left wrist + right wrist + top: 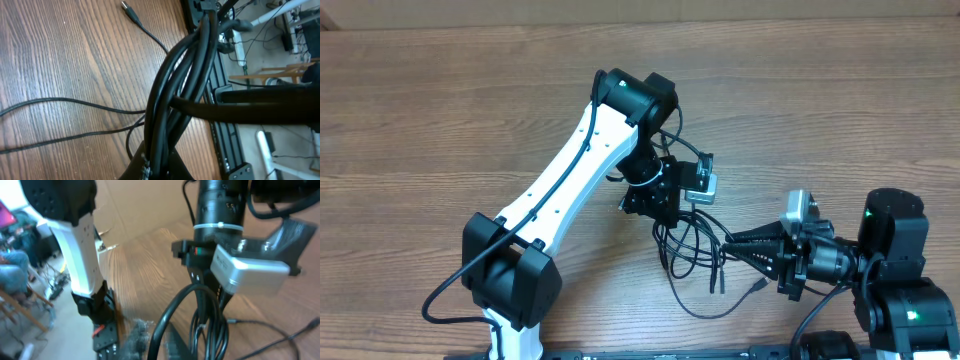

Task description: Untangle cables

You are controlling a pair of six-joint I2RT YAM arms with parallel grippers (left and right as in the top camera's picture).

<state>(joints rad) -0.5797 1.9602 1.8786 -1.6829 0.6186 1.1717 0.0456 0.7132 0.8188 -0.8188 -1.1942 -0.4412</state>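
1. Wood-grain tabletop (440,100) carries everything in the overhead view; no brand, label or writing is legible in any view.
2. Left of centre, the white left arm (570,165) reaches in from the near edge. The left gripper (655,208) points down, clamped tight on the cables (695,255). Its wrist view shows them bunched into one black bundle rising from between its fingers.
3. From that grip the cables spread in loose loops toward the near edge and to the right, their long run roughly far-to-near. Some plugs lie free on the wood.
4. Right of the loops, the right gripper (732,243) points left, straight at them and with a strand of the nearest loop between its fingertips. Its jaws look narrow, but I cannot tell whether they pinch it firmly.
5. Judgement: the right gripper has a strand between its fingers, so a separating pull would likely run rightward, away from the left grip.
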